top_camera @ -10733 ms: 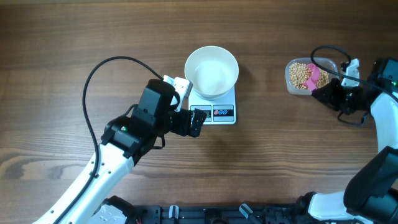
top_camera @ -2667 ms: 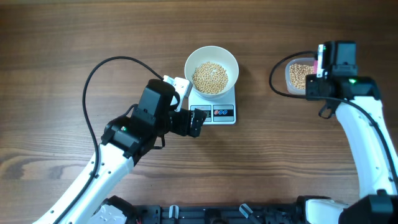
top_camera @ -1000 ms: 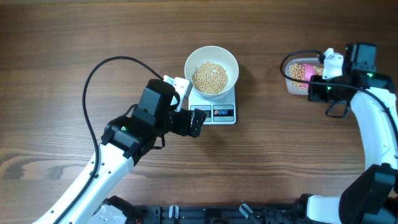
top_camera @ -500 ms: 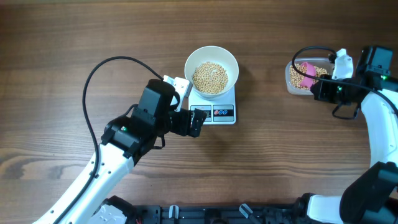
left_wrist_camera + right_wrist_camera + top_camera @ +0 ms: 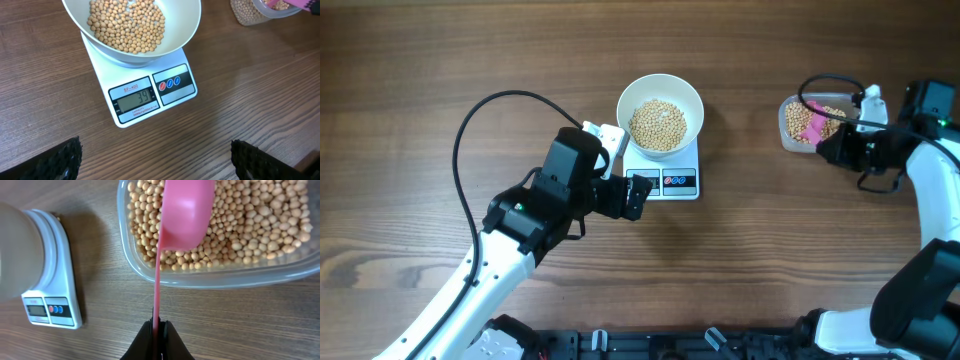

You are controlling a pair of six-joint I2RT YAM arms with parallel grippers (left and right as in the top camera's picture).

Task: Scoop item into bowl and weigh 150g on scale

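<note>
Scoop [image 5: 185, 210], pinched in R gripper [image 5: 158, 330], is back over soybeans [image 5: 250, 225] in tub [image 5: 210, 277] at table's right edge; bowl [image 5: 187, 30] on mid-table scale [image 5: 150, 95] shows 39 of 150 g, L gripper [image 5: 157, 160] wide, so more loads needed.

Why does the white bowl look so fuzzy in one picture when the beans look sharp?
Right wrist view: the bowl sits at the left edge, soft and out of focus, while the beans in the clear tub and the pink scoop are sharp. Left wrist view: the bowl and the scale display are crisp, digits readable. Overhead view: even light.
</note>
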